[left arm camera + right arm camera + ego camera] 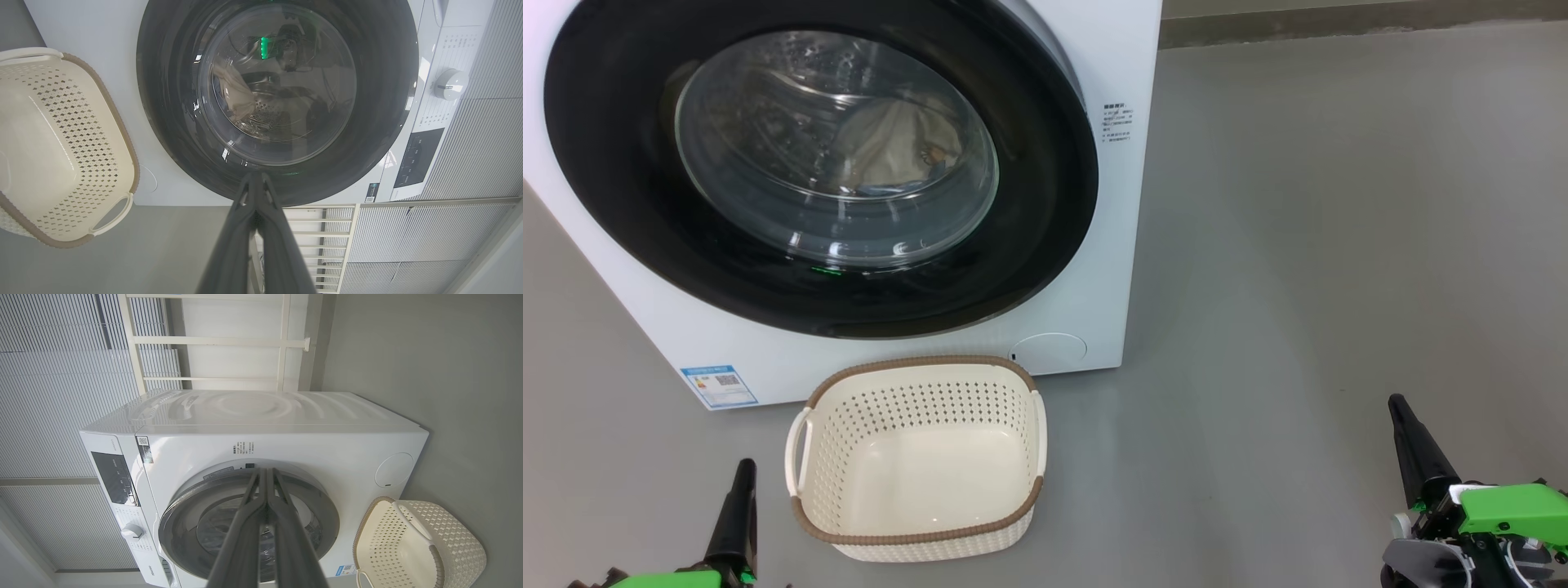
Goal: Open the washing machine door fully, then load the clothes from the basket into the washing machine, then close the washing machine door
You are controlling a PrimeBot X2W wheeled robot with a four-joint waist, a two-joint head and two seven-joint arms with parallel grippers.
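Washing machine [1111, 269] big and white, upper left of head view, on grey floor [1298, 286]. Washing machine door [1045, 204] standing a little out from the front, ajar; latch slot in view. Basket [923, 360] on the floor just in front of the machine, bare inside. Clothes [890, 143] behind the glass in the drum, cream piece plus a bit of blue. Left gripper [743, 474] and right gripper [1398, 404] both clenched, holding nothing, low and well apart from the door.

Risks, as judged: door ajar, not latched, so liable to swing back out. Fabric possibly pinched at the gasket, hidden by the black rim.

Added by left wrist view over head view: control panel [416, 157], knob [447, 83]. Added by right wrist view: machine top and side. Added by head view: whole bare basket bottom, blue label sticker [719, 385] up close.
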